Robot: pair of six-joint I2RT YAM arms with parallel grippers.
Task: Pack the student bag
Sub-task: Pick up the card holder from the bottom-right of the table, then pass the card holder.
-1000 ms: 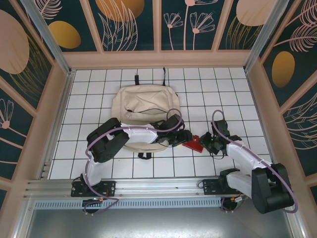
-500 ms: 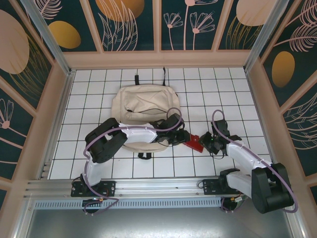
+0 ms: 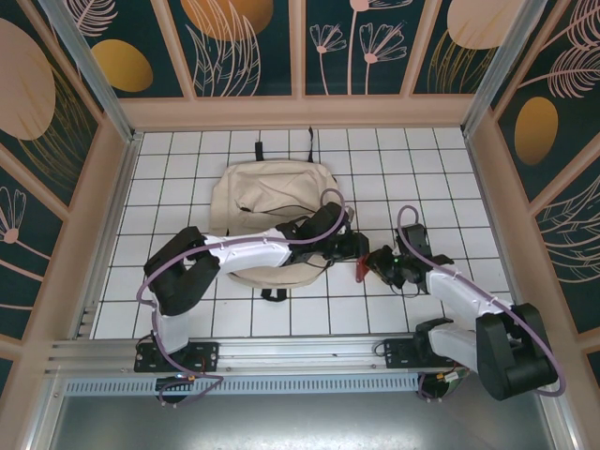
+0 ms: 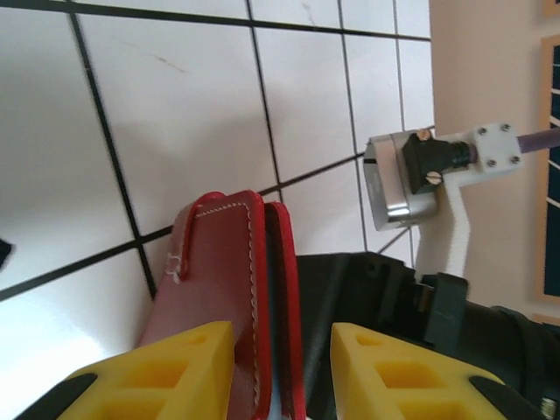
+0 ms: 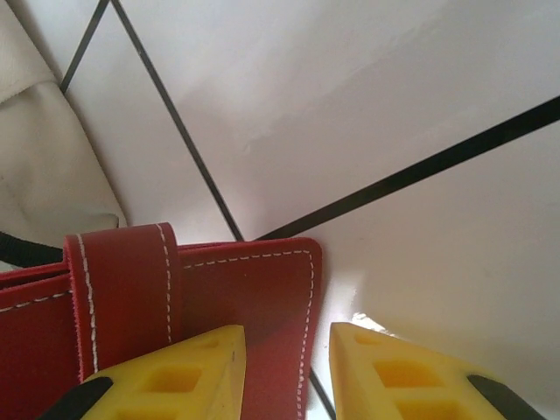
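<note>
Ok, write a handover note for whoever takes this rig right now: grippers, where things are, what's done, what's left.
Right gripper: part open at the wallet, not gripping it, which stands on edge.
Left gripper: jaws either side of the same wallet; grip not certain.
Bag: flat on the table, beside the wallet.
Done: wallet between the left gripper's jaws.
Left: put it in the bag.

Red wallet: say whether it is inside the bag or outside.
Outside: the red wallet is between the left gripper's jaws and next to the right gripper over bare tiles, beside the student bag.
</note>
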